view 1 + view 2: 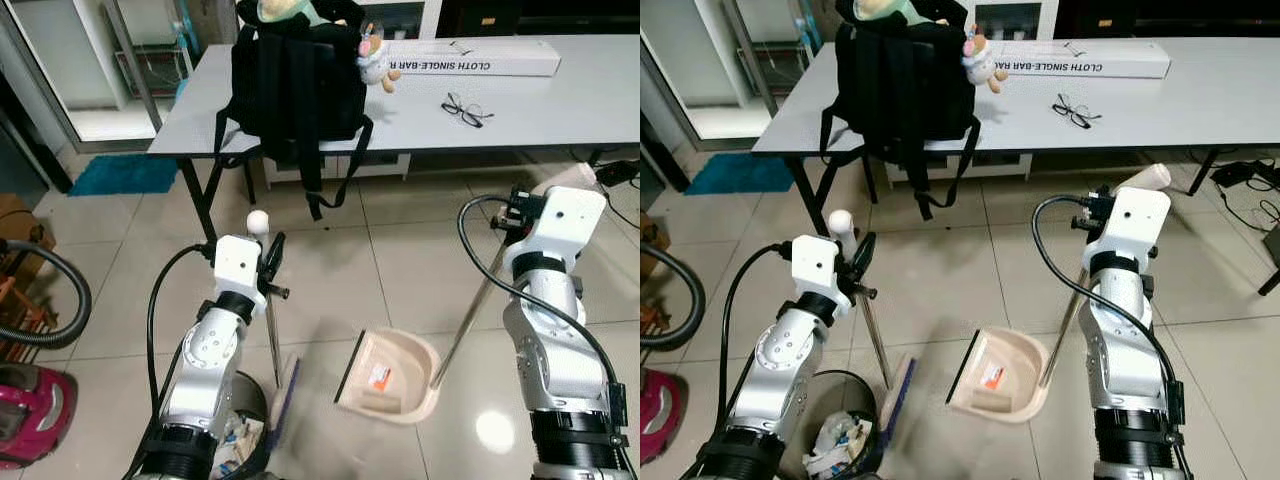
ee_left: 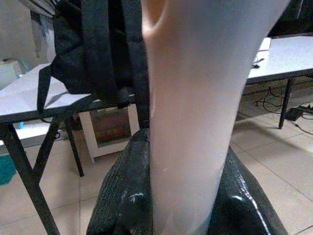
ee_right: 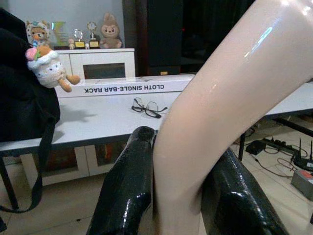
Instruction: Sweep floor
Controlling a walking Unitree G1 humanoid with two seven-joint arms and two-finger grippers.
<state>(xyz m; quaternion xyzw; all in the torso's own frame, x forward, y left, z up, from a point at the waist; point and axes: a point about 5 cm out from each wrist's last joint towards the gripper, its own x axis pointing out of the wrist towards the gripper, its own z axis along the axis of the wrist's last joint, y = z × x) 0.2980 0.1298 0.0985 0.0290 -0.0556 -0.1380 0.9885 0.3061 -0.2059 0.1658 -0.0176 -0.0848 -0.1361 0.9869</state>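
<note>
Both sets of jaws are clamped: the left gripper (image 1: 268, 262) around the broom handle (image 2: 195, 122), the right gripper (image 1: 512, 215) around the dustpan handle (image 3: 215, 117). From the left, the broom head (image 1: 283, 392) rests on the tiled floor (image 1: 330, 270) just beside a waste bin (image 1: 835, 430), with the beige dustpan (image 1: 388, 378) near it, mouth turned toward the bristles. A good stroke would likely keep the pan's lip flat on the tiles and draw the bristles low toward it. Any dust on the floor is too fine to make out, and the pan's contents are unclear beside a small orange-marked label stuck to it.
</note>
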